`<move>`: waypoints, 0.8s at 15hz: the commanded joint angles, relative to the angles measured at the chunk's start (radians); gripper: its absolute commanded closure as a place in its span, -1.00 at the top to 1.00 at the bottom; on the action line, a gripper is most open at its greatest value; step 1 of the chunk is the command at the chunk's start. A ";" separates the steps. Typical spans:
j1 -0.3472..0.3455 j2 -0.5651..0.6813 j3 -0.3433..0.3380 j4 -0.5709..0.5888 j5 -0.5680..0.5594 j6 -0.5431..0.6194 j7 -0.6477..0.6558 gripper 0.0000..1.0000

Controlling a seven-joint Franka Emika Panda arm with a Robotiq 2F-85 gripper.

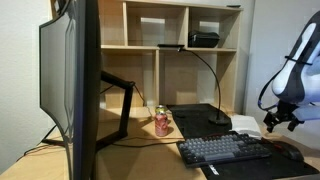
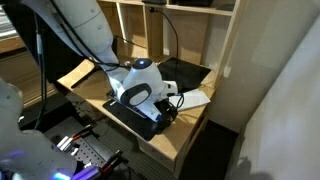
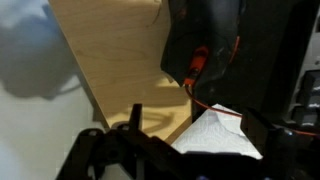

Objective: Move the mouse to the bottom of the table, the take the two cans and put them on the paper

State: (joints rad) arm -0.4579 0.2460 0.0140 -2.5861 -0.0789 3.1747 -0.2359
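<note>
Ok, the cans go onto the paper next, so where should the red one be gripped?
Probably the upper part of the red can's round side, coming straight down from above. It stands upright on the desk, so its top is free. The monitor arm stands close beside it, so a sideways approach looks cramped.

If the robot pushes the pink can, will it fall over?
Maybe. The pink can stands upright and looks taller than wide, so a high push would probably tip it. Its round side means it would likely roll afterwards. Whether it is full or empty, I cannot tell.
</note>
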 commanded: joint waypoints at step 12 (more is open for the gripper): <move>0.016 -0.222 0.293 -0.073 0.083 -0.252 -0.125 1.00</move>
State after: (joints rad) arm -0.5036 0.0408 0.2235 -2.6689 -0.0584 2.9812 -0.3069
